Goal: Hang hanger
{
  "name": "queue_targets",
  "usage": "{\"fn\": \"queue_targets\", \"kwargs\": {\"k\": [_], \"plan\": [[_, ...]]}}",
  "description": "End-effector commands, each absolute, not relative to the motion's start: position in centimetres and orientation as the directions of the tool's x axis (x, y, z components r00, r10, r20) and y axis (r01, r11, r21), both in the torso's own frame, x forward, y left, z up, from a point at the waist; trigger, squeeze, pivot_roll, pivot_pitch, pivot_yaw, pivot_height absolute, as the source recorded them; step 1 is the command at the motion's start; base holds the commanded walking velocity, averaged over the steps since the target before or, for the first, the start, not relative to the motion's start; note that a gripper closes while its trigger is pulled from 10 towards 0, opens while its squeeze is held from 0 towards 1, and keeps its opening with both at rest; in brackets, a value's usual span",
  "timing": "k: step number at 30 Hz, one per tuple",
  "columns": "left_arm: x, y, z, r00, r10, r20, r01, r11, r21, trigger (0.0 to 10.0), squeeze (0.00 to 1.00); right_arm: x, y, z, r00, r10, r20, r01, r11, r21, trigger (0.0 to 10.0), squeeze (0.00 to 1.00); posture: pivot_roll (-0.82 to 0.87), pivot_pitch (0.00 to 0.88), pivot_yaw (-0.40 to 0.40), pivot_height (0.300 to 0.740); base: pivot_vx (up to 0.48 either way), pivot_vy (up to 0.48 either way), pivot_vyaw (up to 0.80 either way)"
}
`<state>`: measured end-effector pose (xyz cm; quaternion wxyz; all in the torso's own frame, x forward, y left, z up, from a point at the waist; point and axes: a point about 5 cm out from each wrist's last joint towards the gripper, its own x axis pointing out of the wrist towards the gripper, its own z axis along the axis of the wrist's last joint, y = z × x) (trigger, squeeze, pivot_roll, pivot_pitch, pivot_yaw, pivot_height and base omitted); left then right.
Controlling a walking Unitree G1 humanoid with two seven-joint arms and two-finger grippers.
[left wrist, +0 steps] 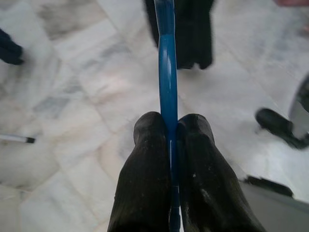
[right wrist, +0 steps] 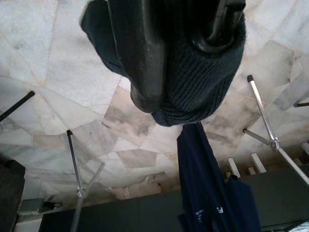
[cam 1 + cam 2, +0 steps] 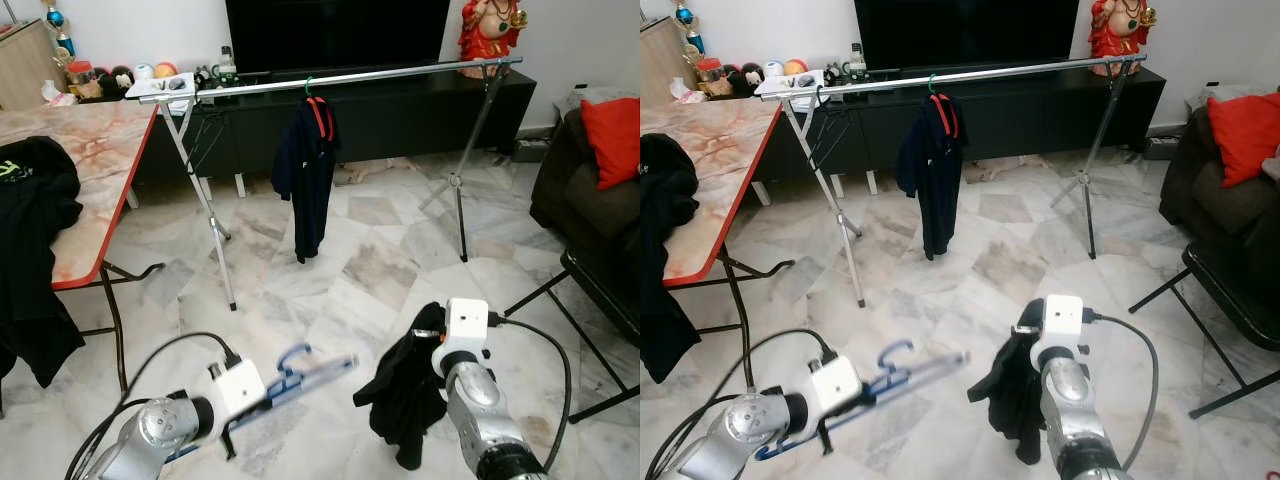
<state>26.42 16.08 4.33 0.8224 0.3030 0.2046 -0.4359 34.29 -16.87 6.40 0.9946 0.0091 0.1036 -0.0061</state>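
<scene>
Silver arms, white wrist blocks, blk cables, blk fingers [image 1: 145, 179].

Colours as I see them from my console: blue hanger [image 3: 300, 377] between black fingers [image 1: 145, 179]; black garment [image 3: 405, 390] at the right fingers [image 2: 140, 53]; navy shirt [image 3: 305, 170] with red collar trim on the silver rail [image 3: 400, 72]; grey-veined white marble floor [image 3: 370, 260]; pink-marbled, red-edged desk [image 3: 95, 170] at ten o'clock; red cushion [image 3: 612, 135] at two o'clock.
</scene>
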Motion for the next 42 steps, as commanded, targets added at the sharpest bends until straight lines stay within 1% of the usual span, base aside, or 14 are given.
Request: {"fn": "queue_targets", "kwargs": {"k": [1,2,5,7,18,21,23,34,42], "plan": [[26.3,16.3,4.3,0.505,-0.588,-0.632,0.861,0.400,0.315,10.0,0.00,34.7,-16.5,6.9,0.981,-0.001,-0.195,0.005,1.000,0.025,10.0,0.00,0.06,0.048,0.033,0.740,0.000,0.000,0.00],[26.3,16.3,4.2,0.481,-0.590,-0.649,0.874,0.386,0.297,10.0,0.00,35.0,-16.4,7.2,0.981,0.002,-0.194,0.003,1.000,0.025,10.0,0.00,0.07,0.047,0.029,0.740,0.000,0.000,0.00],[26.3,16.3,4.2,0.454,-0.590,-0.668,0.888,0.361,0.285,10.0,0.00,35.1,-16.2,7.3,0.981,0.012,-0.191,-0.007,1.000,0.028,10.0,0.00,0.07,0.048,0.029,0.740,0.000,0.000,0.00],[26.4,15.8,4.6,0.424,-0.615,-0.665,0.903,0.349,0.252,10.0,0.00,35.3,-15.9,7.6,0.983,0.030,-0.183,-0.023,0.999,0.040,10.0,0.00,0.07,0.047,0.029,0.740,0.000,0.000,0.00],[27.2,14.7,5.0,0.418,-0.645,-0.640,0.905,0.356,0.233,10.0,0.00,35.6,-15.1,8.2,0.982,0.112,-0.155,-0.100,0.992,0.078,10.0,0.00,0.07,0.042,0.030,0.740,0.000,0.000,0.00],[27.5,14.5,5.2,0.439,-0.646,-0.624,0.895,0.371,0.247,10.0,0.00,35.6,-14.9,8.1,0.979,0.131,-0.156,-0.118,0.989,0.092,10.0,0.00,0.07,0.041,0.028,0.740,0.000,0.000,0.00],[27.7,14.2,5.4,0.467,-0.657,-0.592,0.881,0.402,0.250,10.0,0.00,35.5,-14.7,8.0,0.975,0.157,-0.159,-0.143,0.985,0.096,10.0,0.00,0.07,0.041,0.028,0.740,0.000,0.000,0.00],[28.3,13.7,6.1,0.548,-0.658,-0.516,0.834,0.474,0.281,10.0,0.00,34.7,-14.5,6.8,0.962,0.187,-0.198,-0.171,0.980,0.098,10.0,0.00,0.07,0.045,0.026,0.740,0.000,0.000,0.00],[28.2,13.7,6.1,0.554,-0.655,-0.514,0.831,0.476,0.288,10.0,0.00,34.6,-14.9,6.6,0.961,0.183,-0.205,-0.168,0.982,0.089,10.0,0.00,0.07,0.045,0.025,0.740,0.000,0.000,0.00]]}}
